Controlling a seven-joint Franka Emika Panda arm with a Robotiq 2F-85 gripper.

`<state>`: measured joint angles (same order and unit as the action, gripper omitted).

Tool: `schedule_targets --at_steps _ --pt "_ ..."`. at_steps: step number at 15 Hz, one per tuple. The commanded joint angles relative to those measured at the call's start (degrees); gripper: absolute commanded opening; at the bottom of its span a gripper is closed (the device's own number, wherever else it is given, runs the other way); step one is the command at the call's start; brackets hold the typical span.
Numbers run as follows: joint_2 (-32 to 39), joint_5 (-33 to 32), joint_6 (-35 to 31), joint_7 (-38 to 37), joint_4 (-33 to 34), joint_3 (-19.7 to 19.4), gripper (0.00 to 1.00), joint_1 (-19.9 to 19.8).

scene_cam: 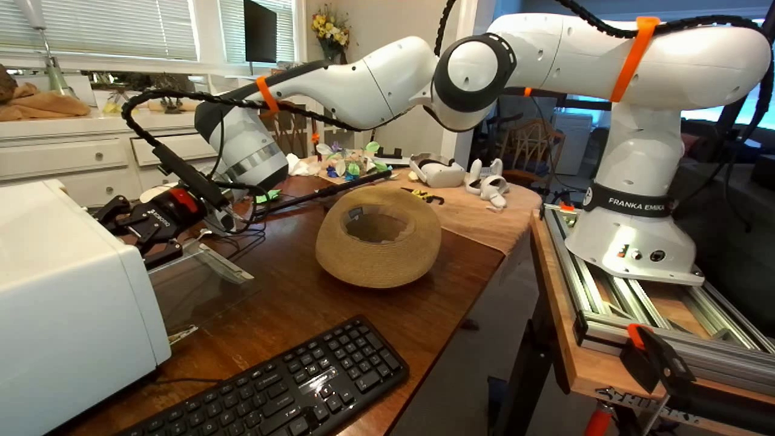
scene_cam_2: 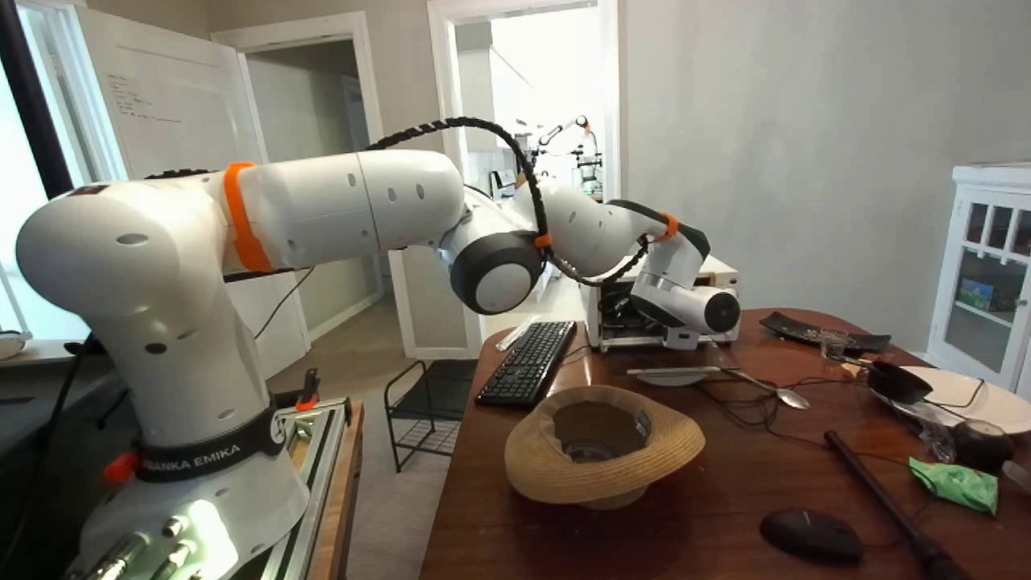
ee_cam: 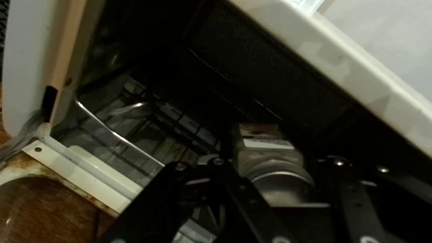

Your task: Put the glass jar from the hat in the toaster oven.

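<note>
behind the wooden surface (scene_cam: 290,303), white drawers (scene_cam: 60,156) are standing below window blinds (scene_cam: 103,27) in an exterior view. on the surface, the straw hat (scene_cam: 378,266) is lying with its hollow crown opening upward, and a black keyboard (scene_cam: 303,381) is resting near it and the white toaster oven (scene_cam: 66,309). the oven's glass door (scene_cam: 197,290) is standing open, and the robot arm (scene_cam: 387,82) is spanning the surface with its end effector (scene_cam: 130,233) sitting at the oven's mouth. in the wrist view, the glass jar (ee_cam: 271,157) is showing inside the oven, its metal lid (ee_cam: 283,187) facing the end effector. a wire rack (ee_cam: 117,135) is showing too, but i cannot tell whether the jar is touching it. the fingers (ee_cam: 234,189) are standing apart, flanking the jar, but i cannot tell whether they are pinching it.
</note>
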<state>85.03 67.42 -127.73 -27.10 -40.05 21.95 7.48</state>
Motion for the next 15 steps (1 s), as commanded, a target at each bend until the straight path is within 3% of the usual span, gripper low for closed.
schedule_targets --at_steps 1,8,15 --pt "0.0 2.7 0.6 0.9 -1.1 0.0 0.24 0.4" --pt "0.0 10.8 2.1 3.9 -3.9 2.2 0.24 -0.9" --pt "0.0 17.9 3.9 3.4 -4.6 1.2 0.24 -1.2"
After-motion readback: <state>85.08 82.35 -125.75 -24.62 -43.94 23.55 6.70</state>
